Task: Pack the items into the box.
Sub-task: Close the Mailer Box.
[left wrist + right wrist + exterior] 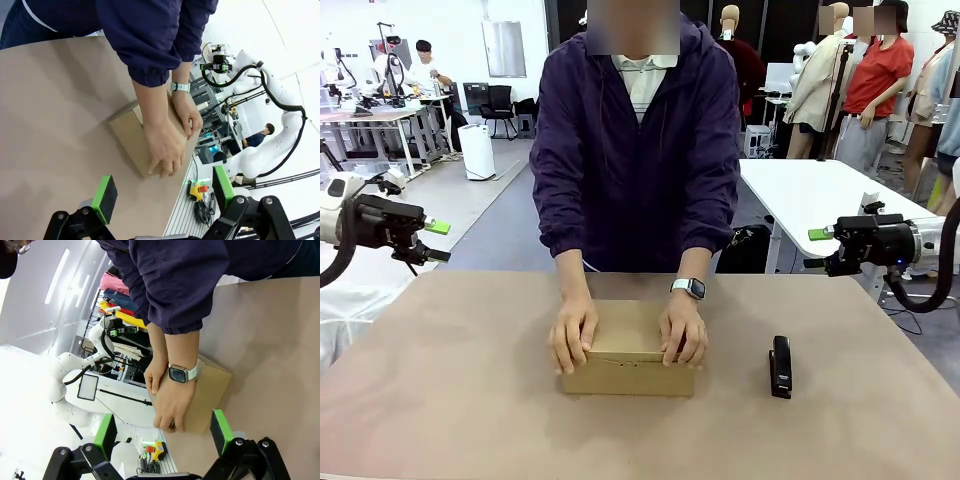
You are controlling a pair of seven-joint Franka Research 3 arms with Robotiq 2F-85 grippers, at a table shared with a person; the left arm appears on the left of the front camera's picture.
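Observation:
The tan cardboard box (pixel 625 377) sits shut at the middle of the table, and a person in a dark purple jacket presses both hands (pixel 573 335) down on its lid. It also shows in the left wrist view (pixel 127 135) and in the right wrist view (pixel 216 385). Any items inside the box are hidden. My left gripper (pixel 438 241) hangs open in the air off the table's left edge, far from the box, with nothing between its green pads (pixel 105 196). My right gripper (pixel 817 249) hangs open beyond the far right edge, also holding nothing (pixel 164 434).
A black stapler (pixel 780 365) lies on the brown table (pixel 440 380), right of the box. The person stands at the far side, arms reaching over the middle. White tables and other people are farther back.

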